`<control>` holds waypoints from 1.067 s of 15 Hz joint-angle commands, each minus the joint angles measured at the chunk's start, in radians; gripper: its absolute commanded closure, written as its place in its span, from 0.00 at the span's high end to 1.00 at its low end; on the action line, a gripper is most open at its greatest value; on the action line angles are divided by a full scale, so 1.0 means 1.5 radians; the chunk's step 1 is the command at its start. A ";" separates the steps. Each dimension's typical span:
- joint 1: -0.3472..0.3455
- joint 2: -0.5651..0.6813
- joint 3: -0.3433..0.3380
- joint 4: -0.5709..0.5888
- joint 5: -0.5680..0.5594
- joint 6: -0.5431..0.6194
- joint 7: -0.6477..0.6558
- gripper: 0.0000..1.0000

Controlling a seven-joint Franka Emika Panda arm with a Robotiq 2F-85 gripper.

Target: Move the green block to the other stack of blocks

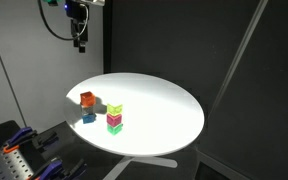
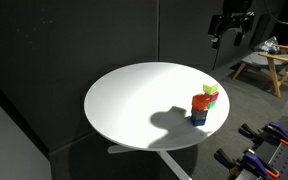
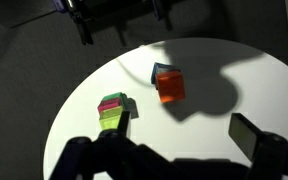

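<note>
The round white table (image 1: 169, 110) carries two piles of small cubes. In an exterior view, the small pale lime cube (image 1: 115, 108) tops a pile, resting on a magenta cube (image 1: 114, 118) with a deeper green cube (image 1: 115, 127) at the bottom. Just left of it, apart, stands the orange-on-blue cube stack (image 1: 88, 106). The dark Robotiq gripper (image 1: 80, 35) hangs high above the table's far left edge, touching nothing. In the wrist view its fingers (image 3: 264, 145) are spread wide and empty.
</note>
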 commanded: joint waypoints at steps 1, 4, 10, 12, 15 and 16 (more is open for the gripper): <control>-0.015 0.060 -0.019 0.074 0.012 -0.037 0.026 1.00; -0.022 0.096 -0.036 0.107 0.012 -0.041 0.031 1.00; -0.022 0.154 -0.061 0.143 0.001 -0.027 0.011 1.00; -0.020 0.162 -0.064 0.141 -0.005 -0.018 -0.006 1.00; -0.019 0.160 -0.066 0.116 -0.021 0.012 -0.041 1.00; -0.019 0.160 -0.067 0.107 -0.029 0.026 -0.051 1.00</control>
